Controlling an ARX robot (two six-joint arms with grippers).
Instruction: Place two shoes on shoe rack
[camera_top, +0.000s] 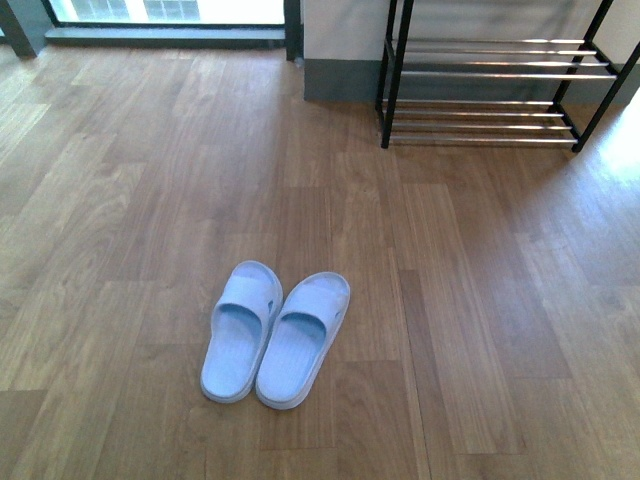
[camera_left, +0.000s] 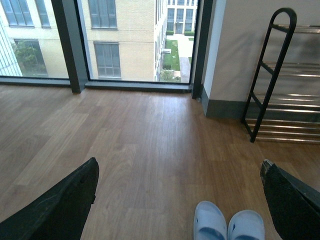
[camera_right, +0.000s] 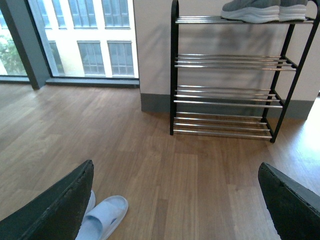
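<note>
- Left gripper (camera_left: 179, 165) first, from its own wrist cam: both black fingers are spread wide with only bare wood floor (camera_left: 135, 150) between them, so it's carrying nothing. A pair of light blue slides (camera_left: 227, 226) peeks in at the frame edge with just the toes showing. The shoe rack (camera_left: 272, 75) stands by the wall, but its side is chopped off, so I can't tell what's on it from here.
- Right wrist cam: right gripper (camera_right: 176, 166) is the same deal, jaws wide apart and empty. This view also shows the grey sneakers (camera_right: 250, 10) sitting on the rack's top shelf. It looks like two side by side, though the uppers are cut off by the frame, so I wouldn't swear they're squared up. The lower tiers show only chrome rods.
- Front cam: neither arm is in view. The slides sit together on the floor, well apart from the rack, and the top shelf is out of frame.
- My read is that the job hasn't started, with both slides still on the floor and nothing in either gripper. I'd guess the slides are the two shoes to put on the rack.
</note>
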